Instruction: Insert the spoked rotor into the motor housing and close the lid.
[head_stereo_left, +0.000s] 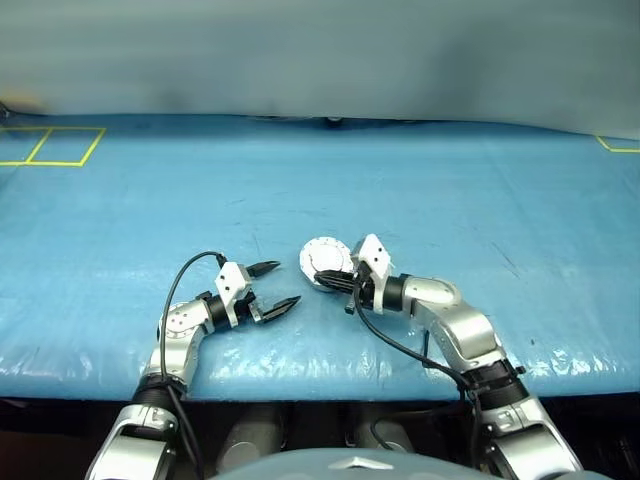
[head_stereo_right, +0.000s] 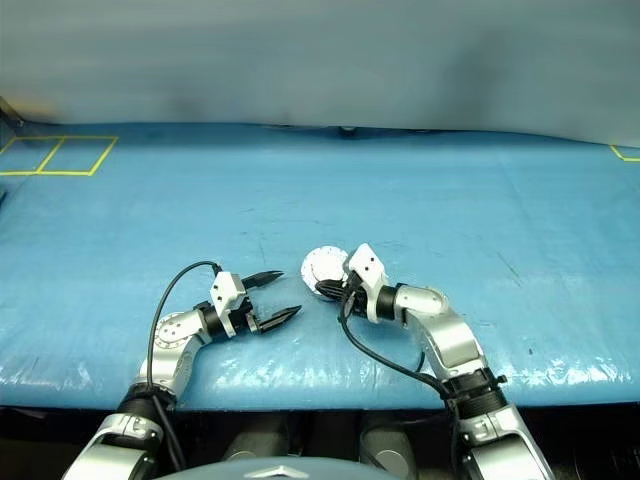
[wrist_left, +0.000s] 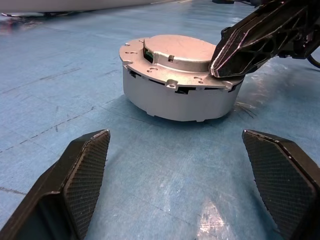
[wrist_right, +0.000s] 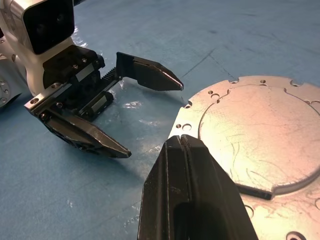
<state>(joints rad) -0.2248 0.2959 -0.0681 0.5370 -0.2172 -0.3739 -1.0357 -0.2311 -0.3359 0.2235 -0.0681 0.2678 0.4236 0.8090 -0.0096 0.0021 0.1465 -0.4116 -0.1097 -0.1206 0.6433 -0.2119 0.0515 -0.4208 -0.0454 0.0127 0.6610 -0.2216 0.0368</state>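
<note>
Lid (wrist_left: 180, 52) down on the motor housing (wrist_left: 175, 97), which sits on the blue table (head_stereo_left: 450, 200) between your arms, your closed right gripper (wrist_left: 227, 65) rests on its rim while the left gripper (head_stereo_left: 274, 288) waits open, so lifting off carelessly could drag the housing.

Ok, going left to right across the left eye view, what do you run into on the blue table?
Yellow floor-tape squares → left gripper, open → closed motor housing, lid up → right gripper, shut, its tips on the lid's edge.
</note>
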